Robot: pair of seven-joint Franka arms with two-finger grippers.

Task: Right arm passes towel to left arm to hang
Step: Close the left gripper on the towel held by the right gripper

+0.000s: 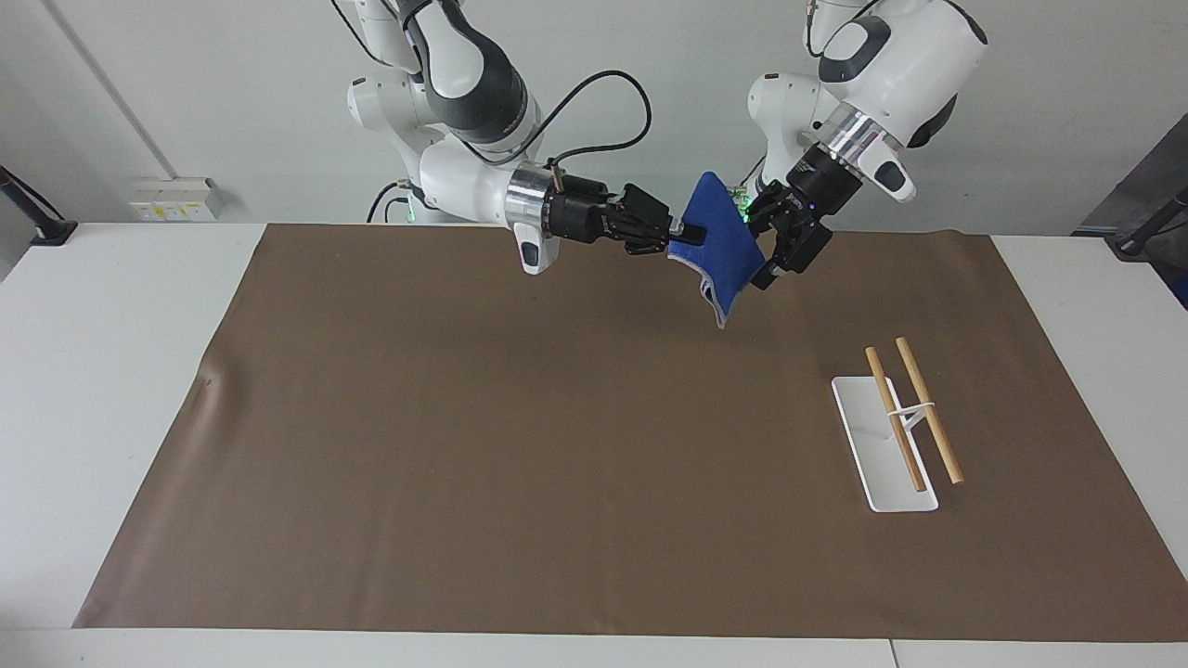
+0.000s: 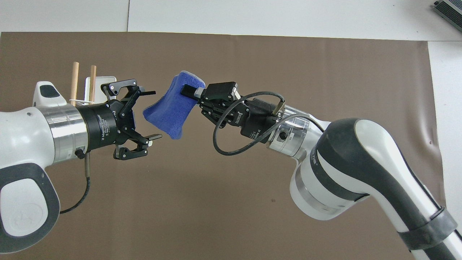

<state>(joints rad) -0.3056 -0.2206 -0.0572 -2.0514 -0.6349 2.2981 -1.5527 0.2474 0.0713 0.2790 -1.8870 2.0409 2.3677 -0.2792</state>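
The bright-blue towel (image 1: 719,255) hangs in the air over the brown mat's middle. It also shows in the overhead view (image 2: 171,110). My right gripper (image 1: 687,239) is shut on the towel's upper edge and holds it out sideways; the overhead view shows its grip on the towel too (image 2: 188,91). My left gripper (image 1: 763,250) is open at the towel's free edge. In the overhead view the left gripper (image 2: 154,115) has one finger on each side of that edge, with the jaws wide apart.
A white towel rack (image 1: 882,455) with two wooden rods (image 1: 928,408) stands on the brown mat (image 1: 464,417) toward the left arm's end. In the overhead view the rack (image 2: 103,80) is partly covered by the left gripper.
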